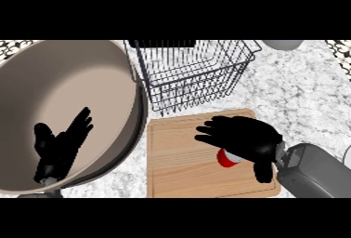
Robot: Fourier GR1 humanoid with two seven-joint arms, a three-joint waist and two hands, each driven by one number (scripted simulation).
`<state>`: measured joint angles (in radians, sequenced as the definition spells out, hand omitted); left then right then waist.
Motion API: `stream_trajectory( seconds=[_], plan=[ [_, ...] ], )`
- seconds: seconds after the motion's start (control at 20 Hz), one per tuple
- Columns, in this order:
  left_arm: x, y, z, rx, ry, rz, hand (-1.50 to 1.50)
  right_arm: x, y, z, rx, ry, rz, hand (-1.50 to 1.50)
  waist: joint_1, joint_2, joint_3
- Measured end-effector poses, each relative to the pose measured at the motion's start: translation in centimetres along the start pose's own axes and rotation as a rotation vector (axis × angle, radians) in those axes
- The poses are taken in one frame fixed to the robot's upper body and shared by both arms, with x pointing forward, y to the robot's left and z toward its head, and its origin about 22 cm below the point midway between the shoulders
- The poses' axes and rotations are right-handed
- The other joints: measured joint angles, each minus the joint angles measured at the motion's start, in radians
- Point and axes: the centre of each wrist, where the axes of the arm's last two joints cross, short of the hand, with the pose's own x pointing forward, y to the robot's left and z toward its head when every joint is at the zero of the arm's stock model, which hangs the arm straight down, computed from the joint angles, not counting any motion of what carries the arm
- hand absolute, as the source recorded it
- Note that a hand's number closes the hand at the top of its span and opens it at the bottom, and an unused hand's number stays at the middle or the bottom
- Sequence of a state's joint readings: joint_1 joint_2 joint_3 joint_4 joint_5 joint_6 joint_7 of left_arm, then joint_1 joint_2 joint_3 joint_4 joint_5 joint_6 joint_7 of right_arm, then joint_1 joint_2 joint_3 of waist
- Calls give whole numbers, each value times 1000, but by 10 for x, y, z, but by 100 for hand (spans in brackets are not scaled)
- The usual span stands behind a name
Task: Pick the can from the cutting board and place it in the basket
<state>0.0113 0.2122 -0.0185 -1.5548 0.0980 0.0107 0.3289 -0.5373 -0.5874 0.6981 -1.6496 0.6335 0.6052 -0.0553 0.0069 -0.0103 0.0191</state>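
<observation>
My right hand open over the red cylindrical can on the pale wooden cutting board, black wire basket just behind the board, my left hand straight-fingered, left of the board.

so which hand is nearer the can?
Right. The right hand is over the red can on the cutting board; the left hand is far off, over the large bowl.

A white and grey speckled marble counter top fills the view. A large round beige bowl with a dark rim covers its left side. A pale rounded object sits at the far edge, cut off
</observation>
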Motion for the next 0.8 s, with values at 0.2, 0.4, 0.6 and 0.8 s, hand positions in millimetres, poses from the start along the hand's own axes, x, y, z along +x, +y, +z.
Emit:
stream_trajectory(
  seconds=[0.2, 0.4, 0.6, 0.8],
  plan=[
    [0, 0, 1, 0, 3, -3, 0, -2, 14, -11, 1, 2, -2, -150, 1, 1, -1],
    [-2, 0, 2, 4, -8, -2, 0, -4, 17, -17, -8, -5, -1, -150, 0, 0, 1],
    [-2, 1, 3, 7, 0, -3, 0, -11, 25, -14, -8, -3, -1, 150, -5, -1, 0],
    [-3, 0, 2, 6, -4, -8, 0, -10, 24, -18, -27, -35, 62, 150, -3, -1, 2]
  ],
)
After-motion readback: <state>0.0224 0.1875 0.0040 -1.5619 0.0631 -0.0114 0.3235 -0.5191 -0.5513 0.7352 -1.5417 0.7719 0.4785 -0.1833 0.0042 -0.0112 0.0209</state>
